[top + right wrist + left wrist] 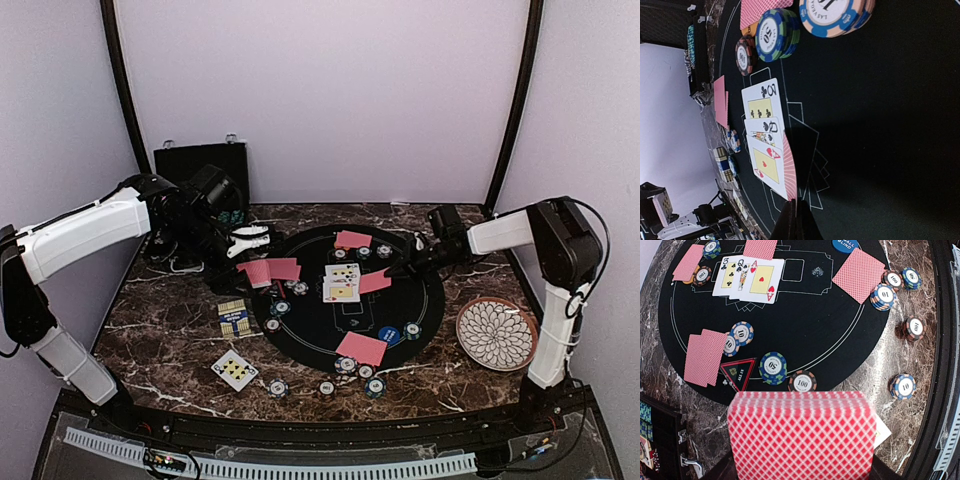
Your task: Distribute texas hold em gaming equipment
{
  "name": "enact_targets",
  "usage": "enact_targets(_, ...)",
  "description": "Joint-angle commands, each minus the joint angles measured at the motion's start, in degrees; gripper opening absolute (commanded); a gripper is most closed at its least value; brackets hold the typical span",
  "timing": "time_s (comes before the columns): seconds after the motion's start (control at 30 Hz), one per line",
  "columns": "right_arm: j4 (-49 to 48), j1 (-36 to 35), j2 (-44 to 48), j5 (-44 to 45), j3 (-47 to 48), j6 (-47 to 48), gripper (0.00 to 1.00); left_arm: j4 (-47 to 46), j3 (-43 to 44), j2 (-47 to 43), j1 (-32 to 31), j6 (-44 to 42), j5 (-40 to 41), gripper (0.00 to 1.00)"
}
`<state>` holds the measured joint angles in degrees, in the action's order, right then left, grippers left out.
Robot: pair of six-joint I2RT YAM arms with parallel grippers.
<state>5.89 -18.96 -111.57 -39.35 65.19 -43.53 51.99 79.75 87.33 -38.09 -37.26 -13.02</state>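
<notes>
While the left gripper (802, 472) clamps the deck (801, 435) over the mat's (420, 300) edge, the right gripper (796, 220) (pinching one card (790, 170) beside the face-up ace (767, 167)) should lay it flat, not overlapping.

Three cards (341, 283), 3 and queen of clubs and ace of hearts, are laid face up at the mat (430, 300) centre; a tilted card (789, 165) is pinched beside them. Face-down pairs (272, 270), striped chips (773, 367) and a flat triangle marker (738, 372) are spread around. A red-backed deck (802, 435) is held aloft.
</notes>
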Motion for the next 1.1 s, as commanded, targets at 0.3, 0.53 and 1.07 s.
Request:
enact_targets(0.3, 7.32, 0.68, -3.33, 5.95, 4.93, 7.6, 0.05, 1.01, 0.42, -1.41, 0.29, -0.19, -0.83, 0.0)
enact_targets(0.53, 11.37, 0.67, -1.32, 9.83, 6.94, 9.35, 0.39, 1.35, 0.9, -1.3, 0.27, -0.08, -0.95, 0.0)
enact_targets(1.07, -2.73, -15.97, 12.66, 6.28, 5.08, -2.72, 0.71, 1.31, 2.03, -0.5, 0.23, 0.83, -2.25, 0.0)
